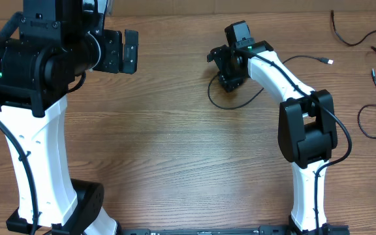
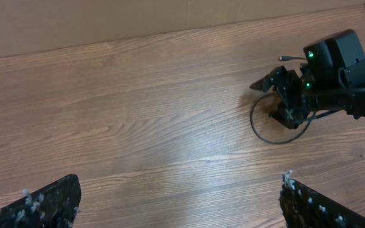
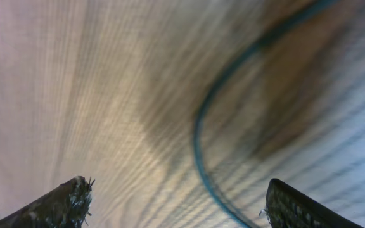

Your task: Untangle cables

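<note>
Because the cable [image 1: 222, 107] lies as one slack loop flat on the worktop [image 1: 175, 143], the right hand [image 1: 228, 70] is lowered straight over it, fingers pointing down, so that the cord can be taken from above. In the right wrist view the cable [image 3: 197, 136] curves up between the two fingers [image 3: 56, 206], nearer the right-side finger than the left, and touches neither. That hand [image 3: 179, 196] is spread wide and pinches nothing. Its placement suggests a grasp about to be made on the left side of the loop. From under the hand the cord runs off behind the forearm to a small plug [image 1: 329, 61], which lies well apart from the hand.

Further cables [image 1: 348, 44] lie as separate loose loops far beyond the right arm, near the worktop's edge. None of them touches the loop under the hand, so much of the sorting looks done.

The left hand [image 1: 119, 51] hovers high and well apart from the right one, spread fully and empty, probably parked clear of the work. Its own camera shows the left hand [image 2: 179, 196] facing the loop [image 2: 265, 138] from a distance.

The worktop is a wood-grain surface with a soft sheen, bare around both hands. A plain tan wall [image 2: 106, 25] stands along its far edge.
</note>
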